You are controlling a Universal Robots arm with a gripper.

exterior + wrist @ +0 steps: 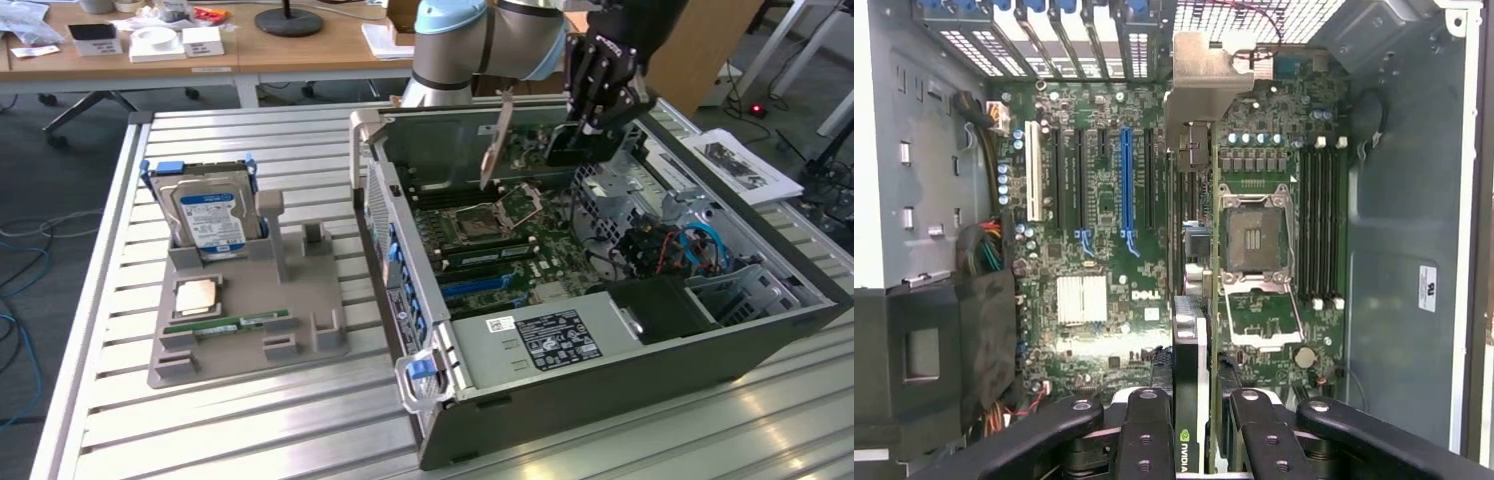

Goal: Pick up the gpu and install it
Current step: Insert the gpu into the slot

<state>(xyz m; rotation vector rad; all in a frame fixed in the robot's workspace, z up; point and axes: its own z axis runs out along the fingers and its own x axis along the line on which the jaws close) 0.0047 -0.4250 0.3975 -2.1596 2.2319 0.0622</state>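
Note:
My gripper (pixel 589 118) hangs over the open computer case (pixel 747 345), shut on the gpu (pixel 567 148). The gpu is a dark card held on edge, with its metal end bracket (pixel 498 140) pointing toward the case's rear wall. In the wrist view the gpu (pixel 1189 330) runs edge-on away from my gripper (pixel 1192 435), and a black finger (pixel 1144 430) presses on each side of it. Its bracket (pixel 1204 80) is clear of the rear slot openings. The card hovers above the motherboard (pixel 1094 300), between the blue expansion slot (pixel 1126 180) and the CPU socket (pixel 1254 240).
A grey holder tray (pixel 300 285) at the exterior view's left carries an upright hard drive (pixel 214 215) and a green memory stick (pixel 240 325). Cables and a drive cage (pixel 667 245) crowd the case's right end. A black shroud (pixel 954 340) lies beside the slots.

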